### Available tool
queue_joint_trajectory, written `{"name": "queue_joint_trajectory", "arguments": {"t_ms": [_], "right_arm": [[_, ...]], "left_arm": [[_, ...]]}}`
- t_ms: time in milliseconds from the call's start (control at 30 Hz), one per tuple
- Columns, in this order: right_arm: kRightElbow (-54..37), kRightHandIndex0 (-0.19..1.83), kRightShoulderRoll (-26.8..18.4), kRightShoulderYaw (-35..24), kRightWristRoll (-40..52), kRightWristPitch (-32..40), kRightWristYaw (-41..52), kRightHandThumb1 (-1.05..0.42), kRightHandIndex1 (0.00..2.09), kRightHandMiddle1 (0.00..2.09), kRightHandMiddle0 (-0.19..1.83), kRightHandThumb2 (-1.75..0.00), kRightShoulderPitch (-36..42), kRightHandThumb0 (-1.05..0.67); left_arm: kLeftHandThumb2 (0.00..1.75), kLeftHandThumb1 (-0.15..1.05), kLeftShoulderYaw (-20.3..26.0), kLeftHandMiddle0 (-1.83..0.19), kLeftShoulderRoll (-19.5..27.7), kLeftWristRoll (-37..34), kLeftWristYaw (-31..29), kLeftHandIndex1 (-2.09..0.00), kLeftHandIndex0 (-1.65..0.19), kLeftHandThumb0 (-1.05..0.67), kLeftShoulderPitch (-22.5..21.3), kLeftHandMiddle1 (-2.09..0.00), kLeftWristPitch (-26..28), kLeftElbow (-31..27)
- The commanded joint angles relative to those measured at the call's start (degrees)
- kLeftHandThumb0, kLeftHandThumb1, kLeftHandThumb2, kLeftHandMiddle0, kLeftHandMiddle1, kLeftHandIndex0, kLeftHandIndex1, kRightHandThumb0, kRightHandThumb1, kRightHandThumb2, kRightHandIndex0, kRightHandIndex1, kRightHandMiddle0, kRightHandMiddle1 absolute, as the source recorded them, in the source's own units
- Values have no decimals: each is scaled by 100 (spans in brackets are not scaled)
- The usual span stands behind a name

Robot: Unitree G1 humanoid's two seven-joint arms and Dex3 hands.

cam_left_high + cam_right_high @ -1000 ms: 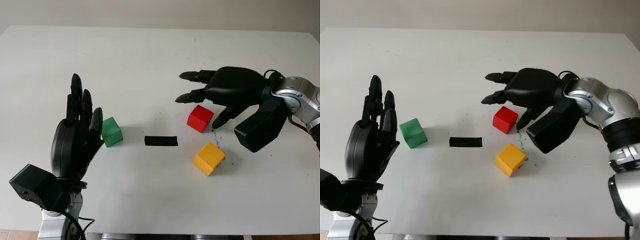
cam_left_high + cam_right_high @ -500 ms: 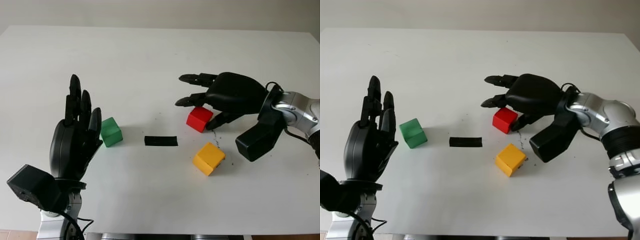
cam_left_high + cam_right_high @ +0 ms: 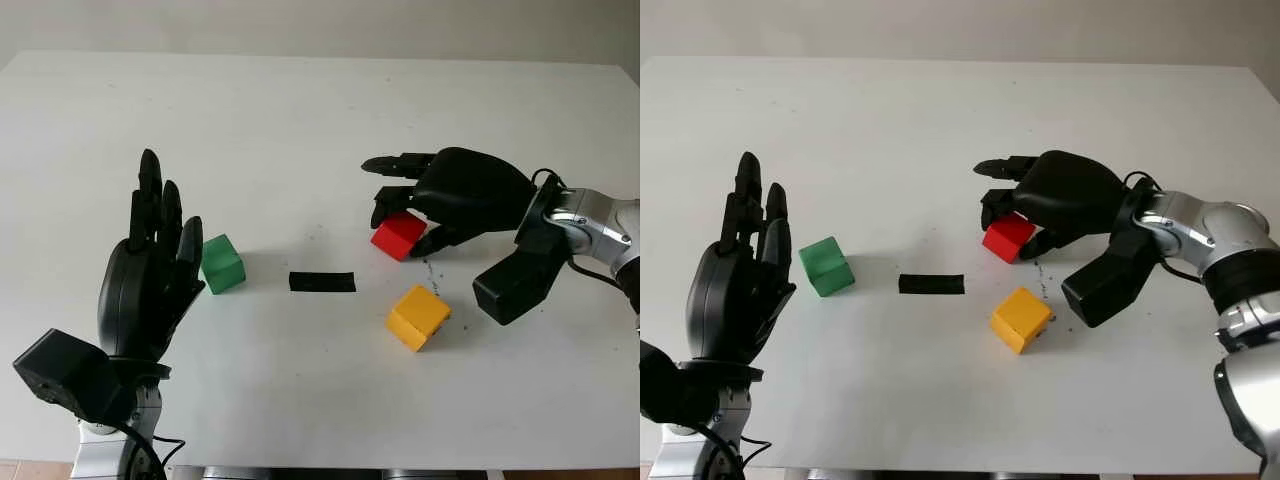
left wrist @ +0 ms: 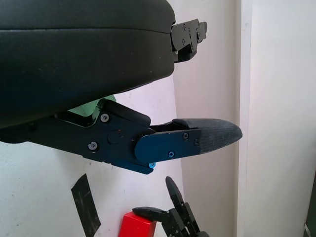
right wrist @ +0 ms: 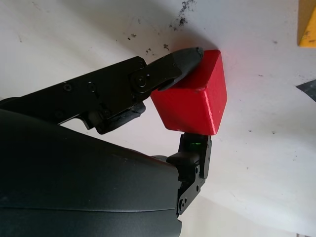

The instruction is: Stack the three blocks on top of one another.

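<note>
One red block (image 3: 398, 235) in right hand (image 3: 455, 190).

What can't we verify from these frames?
- Red wooden cube: far side covered by right hand in the eye views; lift-off from white table unclear.
- Green wooden cube: largely behind the open left hand in the left wrist view.
- Yellow wooden cube: cut by the right wrist view's edge.

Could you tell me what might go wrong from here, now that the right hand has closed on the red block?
The right hand pinches the red block near its edges, and the block looks tilted in the right wrist view, so it may twist or slip when lifted. The yellow block lies close beside it, so the hand could knock it. The open left hand stands right beside the green block and might nudge it.
</note>
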Motion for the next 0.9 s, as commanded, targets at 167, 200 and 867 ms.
{"name": "queue_joint_trajectory", "arguments": {"t_ms": [167, 200, 867], "right_arm": [[129, 28, -30, -55, 270, -75, 133, -92, 6, 131, 43, -5, -112, -42], [142, 28, -17, -71, 330, -87, 138, -91, 7, 132, 44, -5, -116, -42], [-1044, 25, 532, -203, 1314, -710, 1794, -96, 5, 133, 49, -6, -718, -41]], "left_arm": [[51, 105, 14, 19, 18, -31, -50, -4, 19, -65, 44, -5, -52, -93], [52, 105, 13, 19, 24, -33, -59, -4, 19, -65, 44, -5, -45, -98], [52, 105, -103, 19, -116, 88, 119, -4, 19, -65, 49, -5, -71, -151]]}}
